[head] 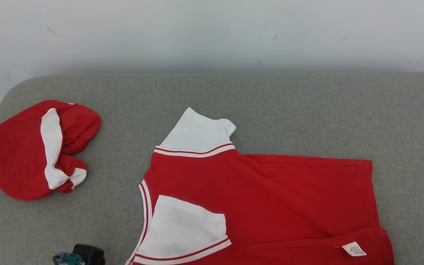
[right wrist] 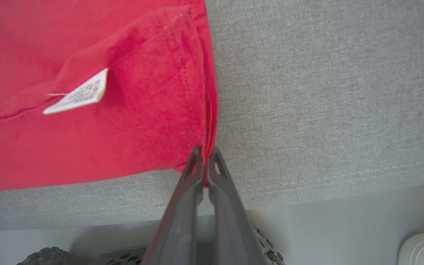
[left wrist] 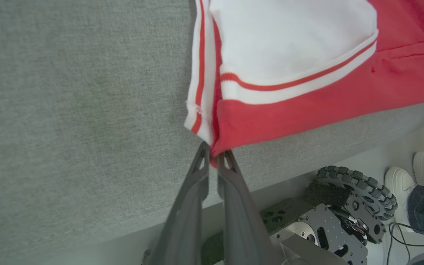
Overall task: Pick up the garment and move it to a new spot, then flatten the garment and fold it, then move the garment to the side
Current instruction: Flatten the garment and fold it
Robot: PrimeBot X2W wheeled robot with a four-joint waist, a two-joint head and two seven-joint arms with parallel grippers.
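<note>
A red shirt point(head: 263, 195) with white sleeves and striped trim lies spread on the grey padded table point(head: 271, 103), its near edge reaching the table's front. One white sleeve point(head: 197, 132) points away from me; the other point(head: 184, 228) is folded onto the body. My left gripper point(left wrist: 214, 156) is shut on the shirt's striped corner point(left wrist: 204, 125) by the table's front edge. My right gripper point(right wrist: 204, 156) is shut on the red hem corner point(right wrist: 197, 110), close to a white care label point(right wrist: 77, 94).
A second red and white garment point(head: 39, 151) lies crumpled at the table's left end. A pale wall stands behind the table. Below the front edge are my wheeled base point(left wrist: 355, 191) and a person's white shoes point(left wrist: 410, 176).
</note>
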